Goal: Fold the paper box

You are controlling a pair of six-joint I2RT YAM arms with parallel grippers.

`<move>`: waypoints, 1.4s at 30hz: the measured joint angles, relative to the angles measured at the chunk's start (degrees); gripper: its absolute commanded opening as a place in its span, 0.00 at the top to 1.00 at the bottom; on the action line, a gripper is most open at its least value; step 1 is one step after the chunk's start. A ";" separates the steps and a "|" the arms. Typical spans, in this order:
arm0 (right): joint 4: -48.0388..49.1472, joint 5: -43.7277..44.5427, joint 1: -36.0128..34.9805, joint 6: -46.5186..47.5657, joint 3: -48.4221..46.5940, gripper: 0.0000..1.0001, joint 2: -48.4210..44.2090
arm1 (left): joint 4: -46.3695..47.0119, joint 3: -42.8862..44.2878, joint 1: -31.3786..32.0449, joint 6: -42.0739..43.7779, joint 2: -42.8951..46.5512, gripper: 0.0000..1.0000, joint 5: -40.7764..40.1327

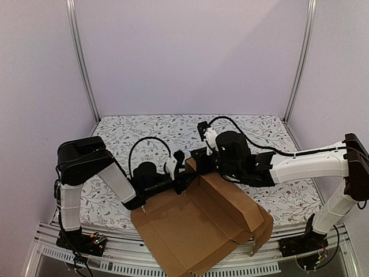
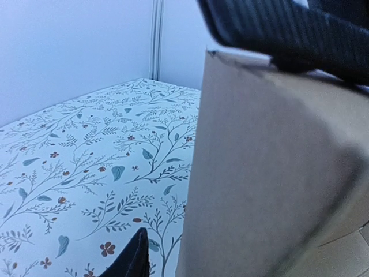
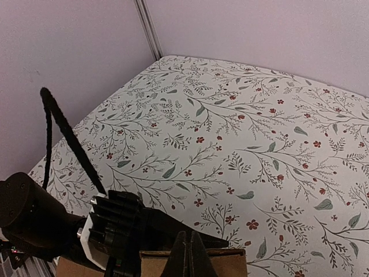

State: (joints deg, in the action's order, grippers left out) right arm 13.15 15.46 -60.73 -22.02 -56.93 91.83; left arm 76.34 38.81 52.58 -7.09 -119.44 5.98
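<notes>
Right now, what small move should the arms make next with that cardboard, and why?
Probably the right tool, shut at the top edge of the raised flap, should push it further over. The paper box looks only partly folded: most of it lies flat, and the left tool sits beside that flap.

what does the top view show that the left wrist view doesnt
Only the top view: both arms whole, left arm and right arm, meeting over the far end of the box, whose flat sheet overhangs the near edge of the table. Only the left wrist view: one raised panel up close, with a dark fingertip beside its foot. Both: the brown box, the floral table cover and the pale wall.
</notes>
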 measured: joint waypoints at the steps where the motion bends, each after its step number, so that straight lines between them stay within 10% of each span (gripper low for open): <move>1: -0.02 -0.02 0.00 -0.02 0.04 1.00 -0.04 | 0.04 0.22 -0.04 0.00 0.26 0.61 0.00; 9: -0.02 -0.02 0.00 -0.07 0.66 1.00 -0.59 | 0.09 1.03 -0.76 0.04 3.13 0.63 0.76; 14: 0.02 -0.04 0.00 -0.09 0.63 1.00 -0.59 | -0.09 1.03 -0.76 0.76 5.11 0.98 1.86; 22: 0.20 -0.44 -0.13 -0.26 0.63 1.00 -0.59 | -0.87 1.01 -0.81 2.49 5.84 1.00 2.84; 29: 0.17 -0.59 -0.13 -0.37 0.66 1.00 -0.59 | -0.37 0.87 -0.85 1.90 5.95 0.62 3.06; 42: 0.22 -0.59 -0.13 -0.74 0.70 1.00 -0.59 | 0.50 0.13 -0.96 1.27 1.38 0.58 2.36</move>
State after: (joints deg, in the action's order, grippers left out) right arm 13.37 14.87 -60.86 -22.76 -56.23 91.24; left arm 76.84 38.94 51.62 -5.82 -118.06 8.34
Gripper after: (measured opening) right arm 0.002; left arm 0.425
